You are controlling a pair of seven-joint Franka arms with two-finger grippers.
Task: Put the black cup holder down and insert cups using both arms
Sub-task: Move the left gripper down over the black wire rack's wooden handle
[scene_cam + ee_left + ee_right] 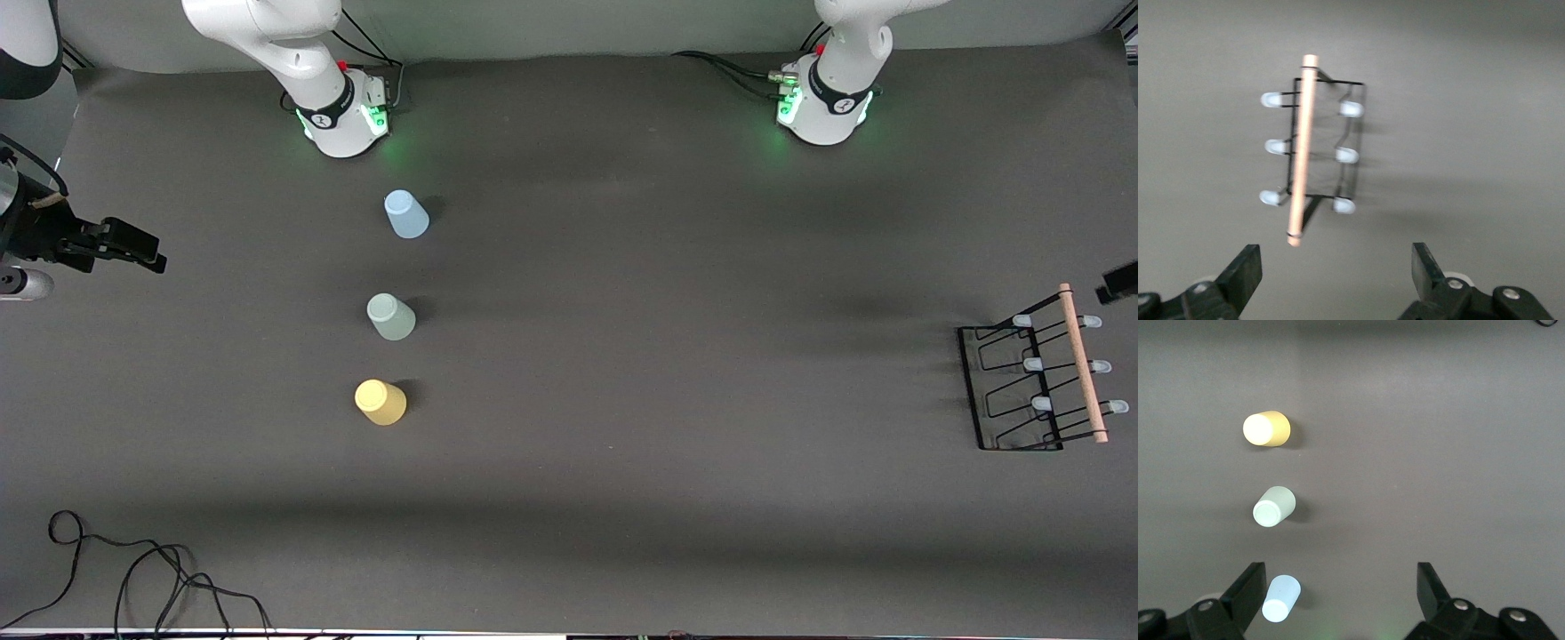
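Observation:
The black cup holder point(1082, 364) stands on the table at the left arm's end, with its wooden rod on top; it also shows in the left wrist view point(1302, 150). Three cups stand upside down in a row toward the right arm's end. The light blue cup point(406, 214) is nearest the bases. The pale green cup point(391, 316) is in the middle. The yellow cup point(380, 402) is nearest the front camera. My left gripper point(1337, 267) is open and empty above the table beside the holder. My right gripper point(1341, 587) is open and empty, raised off to the side of the cups.
The green-lit arm bases point(342, 116) point(827, 107) stand along the table's edge farthest from the front camera. A black cable point(133, 578) lies on the mat near the front camera at the right arm's end. Bare dark mat point(676, 338) lies between the cups and the holder.

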